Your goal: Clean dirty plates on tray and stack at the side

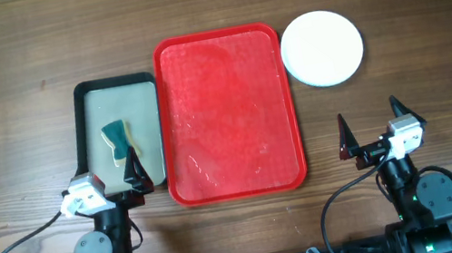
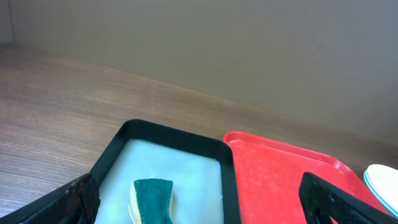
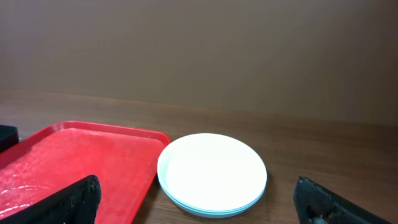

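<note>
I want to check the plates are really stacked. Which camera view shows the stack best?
The right wrist view: it sees the plates from the side, a white one on top with pale blue rims layered beneath. The overhead view shows only one white disc beside the red tray. The left wrist view catches just a sliver at its edge.

red tray (image 1: 229, 114) bare inside, plate stack (image 1: 321, 48) just right, sponge (image 1: 118, 140) in small tray (image 1: 82, 100) left

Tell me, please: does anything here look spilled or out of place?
Nothing stands out. The plates are stacked neatly beside the tray, which holds none, and the sponge lies in the small tray.
</note>
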{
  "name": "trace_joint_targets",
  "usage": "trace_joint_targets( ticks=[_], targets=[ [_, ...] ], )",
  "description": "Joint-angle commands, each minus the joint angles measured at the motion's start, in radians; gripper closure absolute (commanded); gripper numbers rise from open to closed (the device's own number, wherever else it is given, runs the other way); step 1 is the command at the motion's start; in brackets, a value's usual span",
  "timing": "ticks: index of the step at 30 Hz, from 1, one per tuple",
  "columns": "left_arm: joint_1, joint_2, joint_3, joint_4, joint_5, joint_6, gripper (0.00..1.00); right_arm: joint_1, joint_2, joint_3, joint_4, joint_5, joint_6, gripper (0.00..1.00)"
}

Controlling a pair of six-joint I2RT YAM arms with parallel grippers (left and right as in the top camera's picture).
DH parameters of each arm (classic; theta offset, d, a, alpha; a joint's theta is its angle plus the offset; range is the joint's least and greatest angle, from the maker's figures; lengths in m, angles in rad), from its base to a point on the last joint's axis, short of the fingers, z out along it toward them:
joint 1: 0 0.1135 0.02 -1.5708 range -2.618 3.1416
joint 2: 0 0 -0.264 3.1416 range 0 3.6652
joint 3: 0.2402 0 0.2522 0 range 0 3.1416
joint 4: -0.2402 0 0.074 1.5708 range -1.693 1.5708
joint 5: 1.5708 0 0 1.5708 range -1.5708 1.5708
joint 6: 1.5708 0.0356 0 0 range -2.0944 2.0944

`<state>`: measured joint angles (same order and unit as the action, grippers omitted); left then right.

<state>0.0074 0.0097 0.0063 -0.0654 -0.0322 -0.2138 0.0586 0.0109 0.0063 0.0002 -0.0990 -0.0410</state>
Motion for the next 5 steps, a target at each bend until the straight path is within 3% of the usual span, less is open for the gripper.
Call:
trace_joint_targets(
  ticks=[1, 5],
  targets=[
    [-0.005, -0.006, -0.001, -0.005, -0.010, 0.020, 0.00, 0.004, -0.006, -0.001, 0.005, 0.014, 0.018, 0.00],
    [-0.005, -0.006, -0.001, -0.005, -0.010, 0.020, 0.00, 0.004, -0.006, -0.001, 0.005, 0.014, 0.018, 0.00]
  ],
)
